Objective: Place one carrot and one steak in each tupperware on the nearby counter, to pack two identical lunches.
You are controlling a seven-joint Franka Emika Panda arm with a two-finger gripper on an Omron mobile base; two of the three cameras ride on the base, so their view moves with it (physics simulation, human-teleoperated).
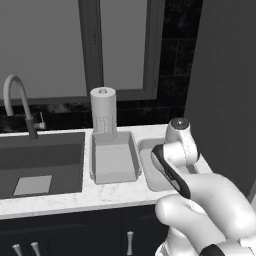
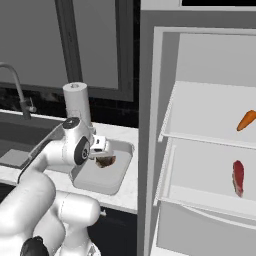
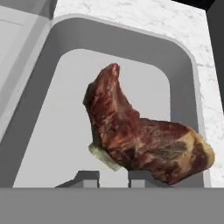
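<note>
1. The gripper [image 3: 113, 175] hangs over the right-hand pale grey rectangular plastic tupperware tray [image 3: 183, 65], its two small dark fingertips [image 3: 89, 177] standing close together at the bottom of the hand view.
2. Just ahead of the fingertips sits the dark brown lumpy steak chunk [image 3: 135, 131] – marbled red-brown, with a pale fatty edge at its near-left corner and a tan patch on its right end.
3. Whether the fingers pinch the steak chunk or have let it go I cannot tell: its near edge lies right at the tips, but the contact itself is hidden.
4. The steak chunk hangs above that tray, over its flat floor; in the right base view it [image 2: 104, 161] shows as a small brown lump just under the hand.
5. To the left of the fingers, the second pale grey tray [image 1: 114, 157] sits alongside on the white grey-veined marble counter [image 1: 60, 197].
6. Well to the right of the fingers, on pale shelves – an orange tapered carrot stub [image 2: 246, 120] on the upper one, a glossy red elongated steak slab [image 2: 238, 177] on the one below.
7. Beyond the trays stands a white paper-towel roll [image 1: 103, 109]; farther left, a dark sink basin [image 1: 42, 160].
</note>
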